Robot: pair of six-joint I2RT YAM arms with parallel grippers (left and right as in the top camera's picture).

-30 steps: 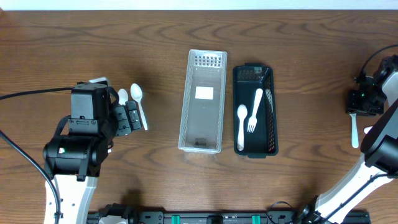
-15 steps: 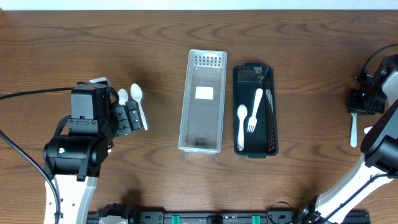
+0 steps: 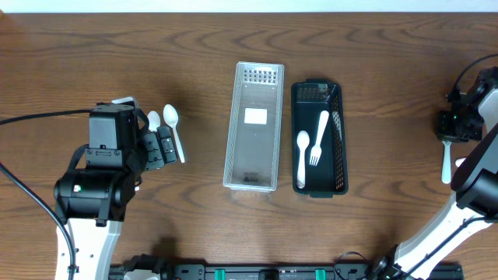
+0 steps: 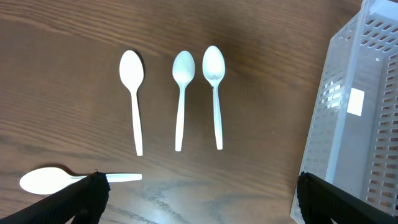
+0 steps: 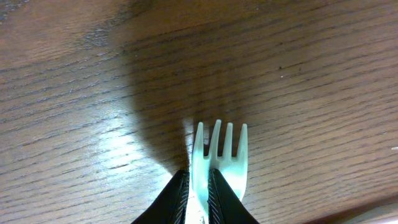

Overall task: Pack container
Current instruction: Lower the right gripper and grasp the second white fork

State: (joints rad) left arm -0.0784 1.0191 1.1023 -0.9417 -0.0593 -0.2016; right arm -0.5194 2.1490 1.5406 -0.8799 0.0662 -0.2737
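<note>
Pinching a white fork (image 5: 227, 162) by its neck, the right gripper (image 5: 199, 190) is clamped narrow, tines poking ahead of its fingertips. Pickup step, I reckon. Next calls for a carry to the black basket (image 3: 295, 140), well off to its left. Meanwhile the left gripper (image 4: 199, 193) hangs wide above the spoons (image 4: 180, 99).

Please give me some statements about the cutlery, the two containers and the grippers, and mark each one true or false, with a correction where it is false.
1. The black basket holds a spoon and a fork. True.
2. The clear container is full of spoons. False: no cutlery shows in it.
3. The right gripper is shut on a second fork. True.
4. The left gripper grips a spoon. False: it is open and holds nothing; four loose spoons lie on the table.
</note>
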